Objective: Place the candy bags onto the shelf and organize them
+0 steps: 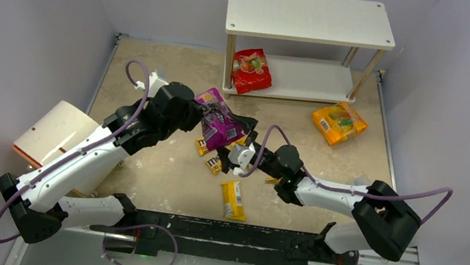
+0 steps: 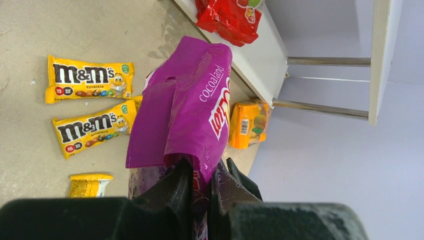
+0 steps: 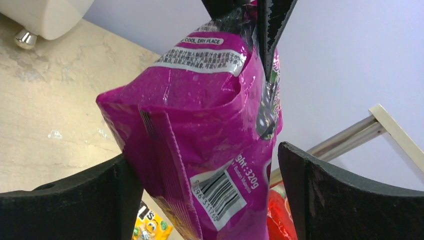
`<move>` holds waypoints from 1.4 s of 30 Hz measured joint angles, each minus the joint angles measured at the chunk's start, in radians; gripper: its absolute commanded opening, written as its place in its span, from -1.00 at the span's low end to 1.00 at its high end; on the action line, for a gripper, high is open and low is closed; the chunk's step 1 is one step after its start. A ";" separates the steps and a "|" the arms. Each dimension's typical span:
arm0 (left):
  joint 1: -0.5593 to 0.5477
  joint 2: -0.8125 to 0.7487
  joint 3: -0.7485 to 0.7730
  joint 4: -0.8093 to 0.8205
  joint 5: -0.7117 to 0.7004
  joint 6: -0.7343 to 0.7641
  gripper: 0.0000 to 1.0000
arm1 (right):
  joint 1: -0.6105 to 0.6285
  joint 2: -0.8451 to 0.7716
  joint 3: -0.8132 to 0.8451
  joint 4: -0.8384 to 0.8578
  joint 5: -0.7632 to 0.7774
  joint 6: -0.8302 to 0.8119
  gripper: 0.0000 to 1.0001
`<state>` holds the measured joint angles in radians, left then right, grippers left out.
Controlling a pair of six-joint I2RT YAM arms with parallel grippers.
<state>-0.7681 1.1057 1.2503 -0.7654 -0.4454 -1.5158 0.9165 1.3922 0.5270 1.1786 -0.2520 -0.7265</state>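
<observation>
My left gripper (image 1: pixel 204 118) is shut on the top edge of the purple pouch (image 1: pixel 221 125) and holds it above the table; the left wrist view (image 2: pixel 202 176) shows the pouch (image 2: pixel 197 100) pinched between the jaws. My right gripper (image 1: pixel 238 149) is open, its fingers either side of the pouch's lower end (image 3: pixel 200 150). The red pouch (image 1: pixel 252 70) lies on the lower tier of the white shelf (image 1: pixel 311 18). The orange pouch (image 1: pixel 339 123) lies on the table right of it. Yellow M&M's packets (image 1: pixel 233 199) (image 1: pixel 214 165) lie under and near the grippers; three show in the left wrist view (image 2: pixel 90 78).
A white cylinder with an orange rim (image 1: pixel 55 131) lies at the left beside the left arm. Grey walls close in the table on three sides. The shelf's top tier is bare, and its lower tier (image 1: pixel 312 81) is bare right of the red pouch.
</observation>
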 measured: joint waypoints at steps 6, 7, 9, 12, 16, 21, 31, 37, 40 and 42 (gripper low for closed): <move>0.000 0.000 0.000 0.001 -0.005 -0.019 -1.00 | 0.001 0.039 0.023 0.041 0.002 0.042 0.44; 0.000 0.000 0.000 0.003 -0.008 -0.020 -1.00 | 0.002 0.050 0.023 0.059 0.010 0.047 0.16; 0.000 0.000 -0.001 0.010 -0.017 -0.021 -0.68 | 0.008 0.074 0.022 0.103 0.031 0.077 -0.07; -0.001 0.000 -0.002 0.018 -0.026 0.001 0.20 | 0.011 0.073 0.011 0.143 0.066 0.138 -0.33; -0.003 -0.006 -0.001 0.052 -0.098 0.039 0.66 | 0.010 0.025 -0.045 0.117 0.137 0.321 -0.48; -0.003 -0.037 -0.001 0.064 -0.204 0.147 0.77 | -0.002 -0.087 -0.134 -0.020 0.254 0.608 -0.50; -0.003 -0.237 -0.233 0.216 -0.381 0.421 0.89 | -0.366 -0.401 -0.161 -0.415 0.383 1.270 -0.48; -0.003 -0.255 -0.370 0.253 -0.397 0.481 0.93 | -0.575 -0.317 -0.101 -0.488 0.298 1.498 -0.55; -0.003 -0.255 -0.395 0.250 -0.400 0.489 0.95 | -0.647 -0.194 -0.023 -0.489 0.260 1.578 -0.56; -0.003 -0.259 -0.410 0.248 -0.399 0.489 0.96 | -0.677 -0.117 0.038 -0.480 0.259 1.620 -0.56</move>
<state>-0.7708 0.8471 0.8406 -0.5179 -0.8448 -1.0271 0.2394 1.2751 0.5648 0.6987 0.0067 0.8936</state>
